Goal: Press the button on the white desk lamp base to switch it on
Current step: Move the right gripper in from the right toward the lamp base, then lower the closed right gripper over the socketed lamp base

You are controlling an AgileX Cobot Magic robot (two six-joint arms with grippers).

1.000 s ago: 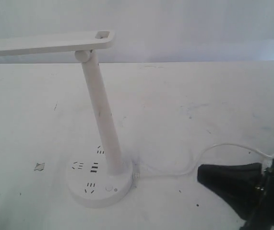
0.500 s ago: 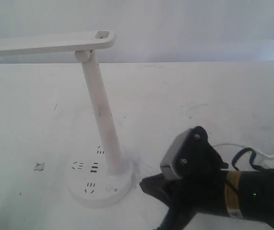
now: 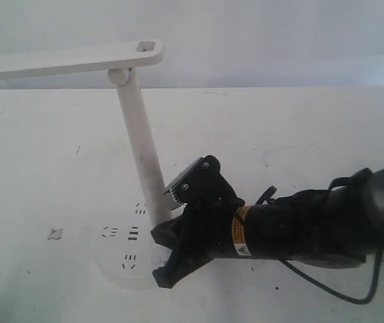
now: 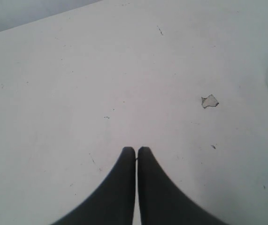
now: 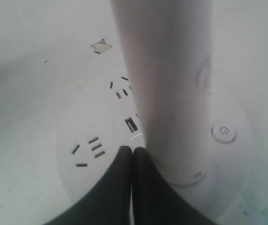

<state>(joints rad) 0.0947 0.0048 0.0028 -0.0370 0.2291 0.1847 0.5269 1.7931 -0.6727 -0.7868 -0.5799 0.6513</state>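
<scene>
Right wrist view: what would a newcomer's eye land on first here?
The white desk lamp's column looms close to the camera, rising from the round base. The right end effector, shut, sits at the column's foot by the socket slots, while the button lies uncovered, apart from its tips.

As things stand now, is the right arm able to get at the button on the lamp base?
Probably yes. The right gripper, shut, is over the base, and the button lies uncovered nearby. In the right wrist view the column stands between them, so a sidestep seems needed.
</scene>
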